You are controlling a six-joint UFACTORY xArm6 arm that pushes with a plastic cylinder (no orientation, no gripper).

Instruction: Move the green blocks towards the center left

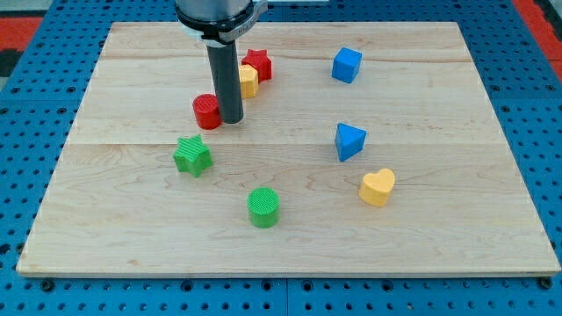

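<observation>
**Rod tip beside red cylinder, green blocks below it**

No fingers on this arm, only a straight dark rod, so nothing opens, closes or gets held. My tip (pixel 232 120) sits on the desk (pixel 439 237) in the upper-left-of-centre area, touching or just beside the right side of the red cylinder (pixel 207 111); can't tell if there is real contact.

Green star (pixel 192 155): left of centre, toward the desk's left edge but not at it, just below the red cylinder and below-left of my tip. Near the tip, not touching.

Green cylinder (pixel 263 207): nearer the desk's bottom edge, about mid-width, down-right of the green star. Well apart from my tip. The two greens are near each other, clear gap between them.

Others:
- Yellow block (pixel 248 82), shape unclear, partly hidden behind the rod, just up-right of the tip.
- Red star (pixel 257 64) toward the desk's top edge, touching or just beside the yellow block.
- Blue cube (pixel 347 65) near the top edge, right of centre.
- Blue block (pixel 349 141), wedge-like, right of centre at mid-height.
- Yellow heart (pixel 378 187) down-right of that blue block, toward the bottom-right corner but well short of it.

Desk is light wood planks on a blue pegboard (pixel 35 132).
</observation>
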